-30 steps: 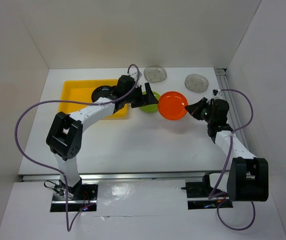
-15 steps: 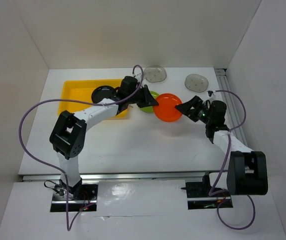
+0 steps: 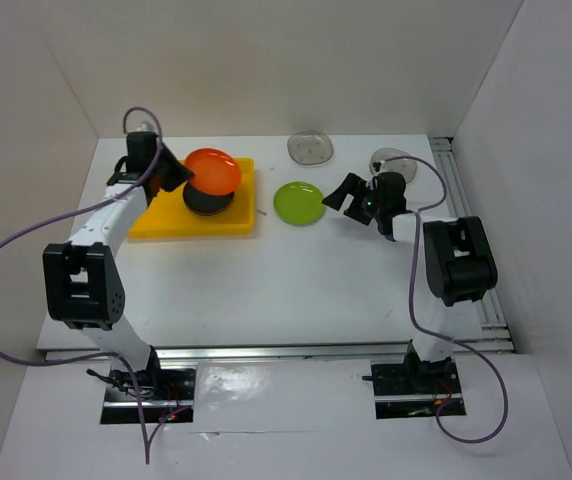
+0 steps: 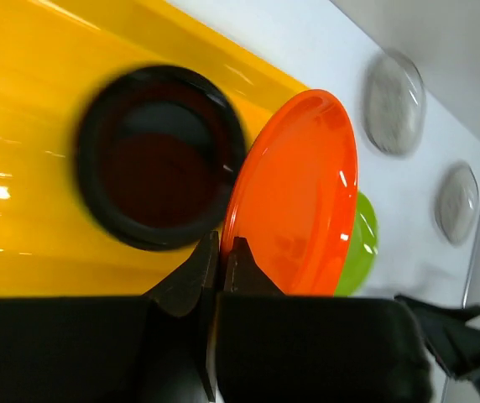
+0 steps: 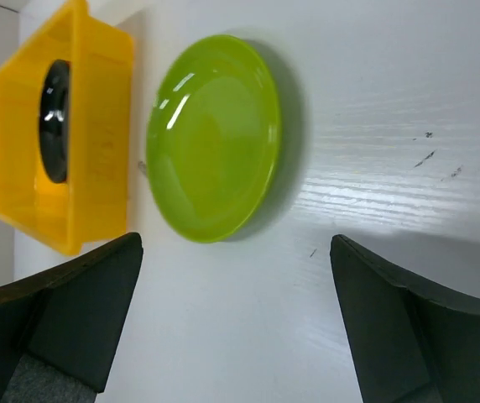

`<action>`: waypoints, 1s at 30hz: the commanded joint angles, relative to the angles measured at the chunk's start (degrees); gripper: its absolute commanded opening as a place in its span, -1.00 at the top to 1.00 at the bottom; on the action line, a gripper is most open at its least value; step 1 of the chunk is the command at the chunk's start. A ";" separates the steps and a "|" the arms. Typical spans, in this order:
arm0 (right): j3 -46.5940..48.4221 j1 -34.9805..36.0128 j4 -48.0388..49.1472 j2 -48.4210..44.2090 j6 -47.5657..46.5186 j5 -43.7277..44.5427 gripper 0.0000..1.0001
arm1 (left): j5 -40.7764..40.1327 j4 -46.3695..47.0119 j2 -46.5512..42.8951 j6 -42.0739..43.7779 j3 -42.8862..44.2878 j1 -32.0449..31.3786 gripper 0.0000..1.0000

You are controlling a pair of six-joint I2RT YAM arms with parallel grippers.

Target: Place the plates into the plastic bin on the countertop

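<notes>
Near edge: both arm bases are sitting side by side, and the flat white countertop [image 3: 266, 290] is running away from them between white walls.

Mid-table, right of centre: a round, glossy lime-green plate [image 3: 300, 203] is lying flat on the countertop, apart from the bin on its left. The right gripper [image 3: 347, 192] is hovering just right of this plate, jaws standing wide apart with nothing between them. In the right wrist view its dark fingers [image 5: 72, 311] are framing the green plate without touching it.

Left side, mid to far: the shallow rectangular bright yellow plastic bin [image 3: 166, 229] is resting on the countertop. A round black dish [image 3: 209, 202] is lying inside it, toward its right end. The left gripper [image 3: 174, 172] is reaching over the bin's far side, jaws pinched tight on the rim of a round, glossy orange plate [image 3: 213, 170]. The orange plate is hanging tilted over the black dish; contact between the two cannot be told. In the left wrist view the fingers [image 4: 185, 285] are clamping the plate's near edge.

Far: two round translucent grey plates are lying near the back wall, one at centre [image 3: 311, 147], one further right [image 3: 394, 160], partly behind the right arm's cable.
</notes>
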 commanded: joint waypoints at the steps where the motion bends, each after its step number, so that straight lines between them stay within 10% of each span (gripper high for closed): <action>1: 6.83 1.32 -2.17 5.17 -2.43 1.76 -1.00 | 4.63 1.24 -0.91 -1.03 -3.68 4.68 1.00; 9: 14.86 2.38 -5.96 17.04 -3.85 0.87 -0.87 | 7.03 4.23 6.38 -2.53 -4.91 10.58 1.00; 16: 18.02 2.91 -7.72 22.58 -3.85 0.96 -0.72 | 6.50 1.77 11.57 -1.91 -2.11 9.96 -0.96; 23: 19.25 3.43 -9.04 25.58 -2.00 1.49 0.07 | 2.03 -3.22 9.74 -1.91 -1.49 8.20 -1.00; 25: 19.25 2.91 -9.04 26.11 -1.39 1.49 0.56 | -1.57 -6.30 7.46 -1.91 -0.61 6.55 -1.00; 30: 16.97 2.91 -5.79 24.97 -0.77 0.96 0.90 | -2.92 -7.66 0.25 0.80 -0.25 1.01 -1.00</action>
